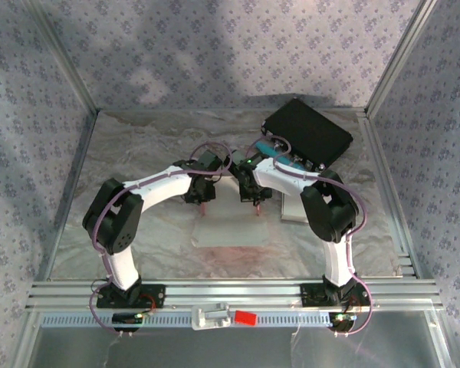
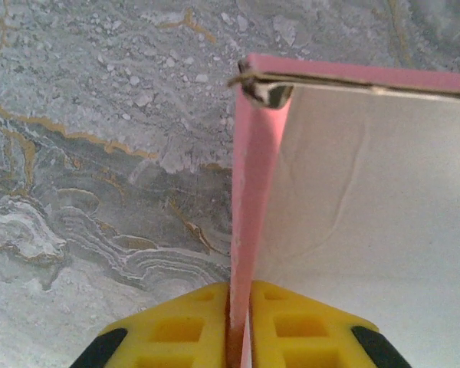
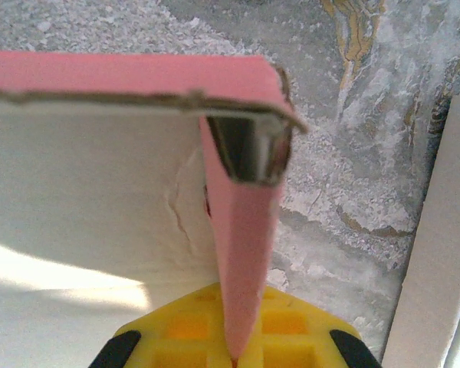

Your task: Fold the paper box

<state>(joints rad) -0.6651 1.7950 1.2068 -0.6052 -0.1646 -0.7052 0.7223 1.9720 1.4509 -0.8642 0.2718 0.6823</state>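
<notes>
Left claw (image 2: 240, 326) and right claw (image 3: 234, 333) were each clamped onto an upright side of the paper box (image 2: 368, 199); its creased corners could be torn by uneven pulling.

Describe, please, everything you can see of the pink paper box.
The pink-and-white paper box looks like thin cardboard, pink outside and white inside, lying partly folded on the grey marbled table. Two side walls stand upright, each meeting a far wall at a corner. The left gripper pinches one side wall, the right gripper the other.
</notes>
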